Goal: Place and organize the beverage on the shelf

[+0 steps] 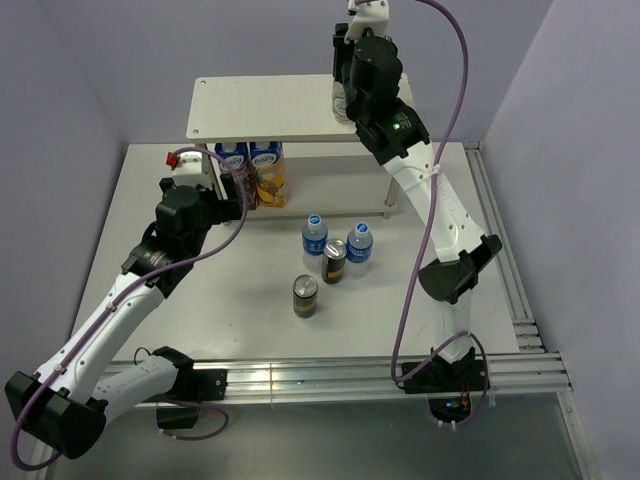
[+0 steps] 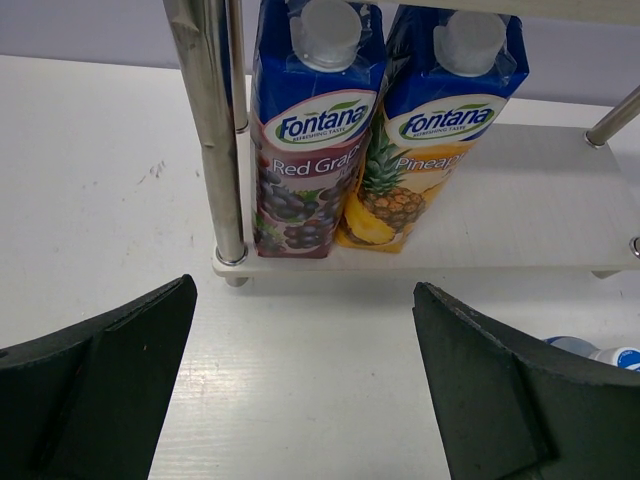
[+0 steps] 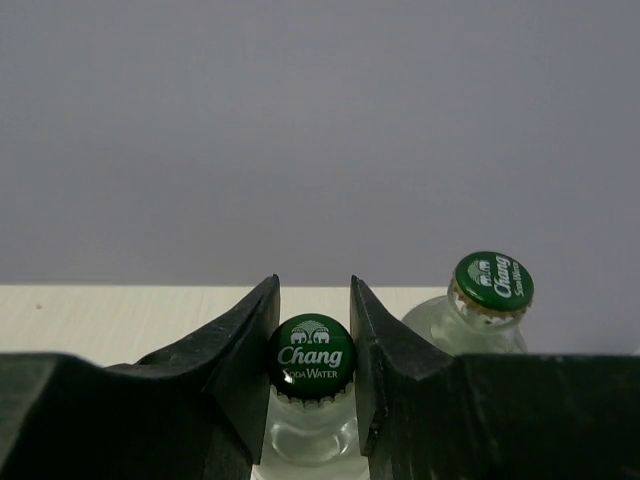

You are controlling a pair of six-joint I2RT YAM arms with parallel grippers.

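My right gripper [image 3: 312, 340] is shut on the green cap of a clear glass bottle [image 3: 311, 357] that stands on the shelf's top board [image 3: 100, 320]. A second green-capped glass bottle [image 3: 492, 285] stands just to its right. From above, the right gripper [image 1: 345, 100] is over the right end of the top board [image 1: 260, 105]. Two blue-capped water bottles [image 1: 314, 235] [image 1: 360, 243] and two dark cans [image 1: 334, 262] [image 1: 305, 296] stand on the table in front of the shelf. My left gripper [image 2: 305, 370] is open and empty, well above the table, facing the lower board [image 2: 520, 210].
Two Fontana juice cartons, red grape [image 2: 310, 130] and pineapple [image 2: 430, 130], stand at the left end of the lower board behind a silver leg [image 2: 210, 130]. A water bottle's cap [image 2: 600, 353] shows at the right edge of the left wrist view.
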